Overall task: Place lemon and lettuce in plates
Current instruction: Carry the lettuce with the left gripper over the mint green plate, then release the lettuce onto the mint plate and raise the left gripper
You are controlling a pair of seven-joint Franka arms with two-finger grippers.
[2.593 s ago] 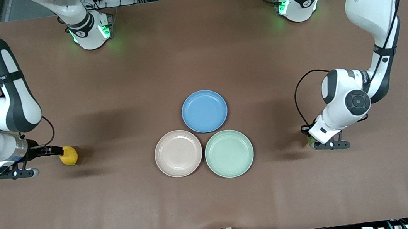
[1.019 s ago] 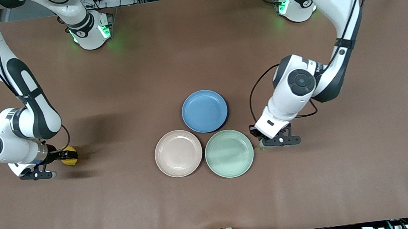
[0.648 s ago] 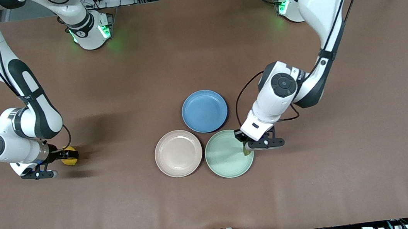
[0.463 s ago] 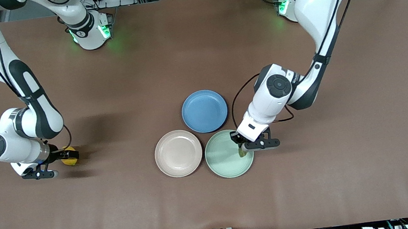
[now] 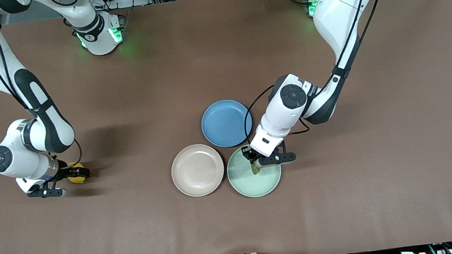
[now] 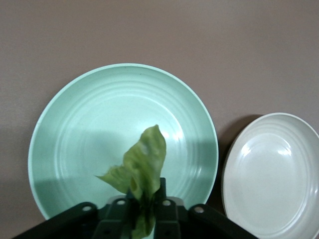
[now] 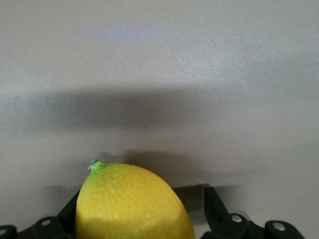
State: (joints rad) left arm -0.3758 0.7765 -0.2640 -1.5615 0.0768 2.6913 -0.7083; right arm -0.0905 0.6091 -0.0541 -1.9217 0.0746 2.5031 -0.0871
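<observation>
My left gripper (image 5: 254, 165) is shut on the lettuce (image 5: 254, 169), a wrinkly green leaf, and holds it over the mint green plate (image 5: 259, 183). In the left wrist view the lettuce (image 6: 145, 158) sticks up from between the fingers, over that plate (image 6: 84, 124). The beige-pink plate (image 5: 197, 170) lies beside the green one, empty; it also shows in the left wrist view (image 6: 273, 175). The lemon (image 5: 72, 168) lies on the table at the right arm's end. My right gripper (image 5: 77, 174) is open around it. In the right wrist view a gap shows between the lemon (image 7: 130, 203) and one finger (image 7: 214, 206).
A blue plate (image 5: 226, 123) lies empty, farther from the front camera than the other two and close to them. The brown table (image 5: 348, 207) runs wide around the plates.
My left arm has carried the lettuce from its end of the table to over the mint green plate. My right gripper has slid farther around the lemon, which has stayed in place.
</observation>
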